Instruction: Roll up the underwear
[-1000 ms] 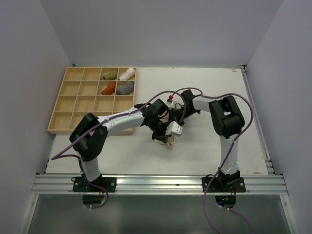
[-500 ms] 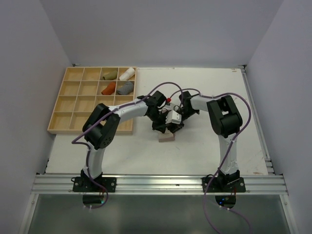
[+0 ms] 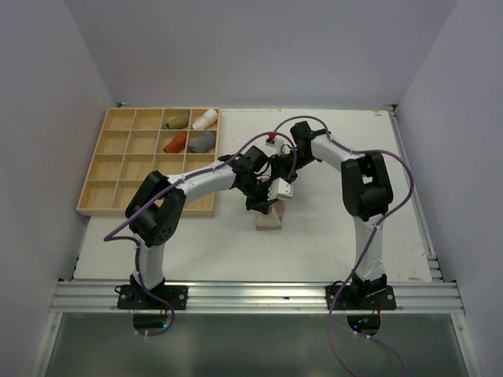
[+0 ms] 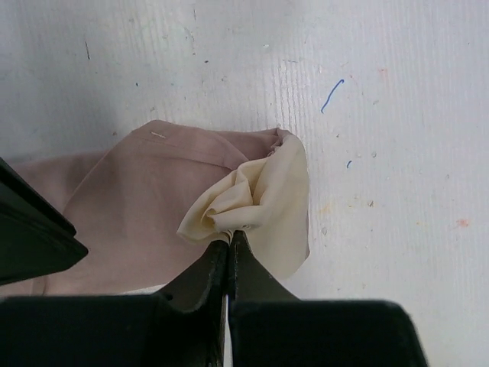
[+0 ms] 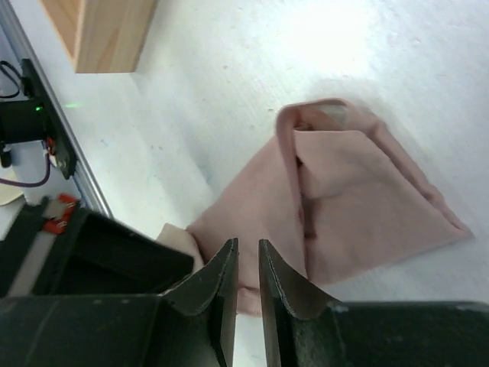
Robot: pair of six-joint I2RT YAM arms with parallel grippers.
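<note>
Beige underwear (image 4: 130, 206) lies crosswise, pinched in left hand (image 4: 229, 238); right hand (image 5: 247, 248) barely ajar, seemingly empty.

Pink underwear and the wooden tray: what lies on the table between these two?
Nothing lies there: in the right wrist view, the table is bare between the underwear and the corner of the wooden tray.

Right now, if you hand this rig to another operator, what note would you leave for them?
Left gripper: shut on a cream fold of the pale pink underwear.
Right gripper: slightly open, empty, above that garment.
Rust-orange underwear: rolled, in the wooden tray.
Done: the orange one.
To do: the pink one lies loosely folded on the table, not rolled.
</note>
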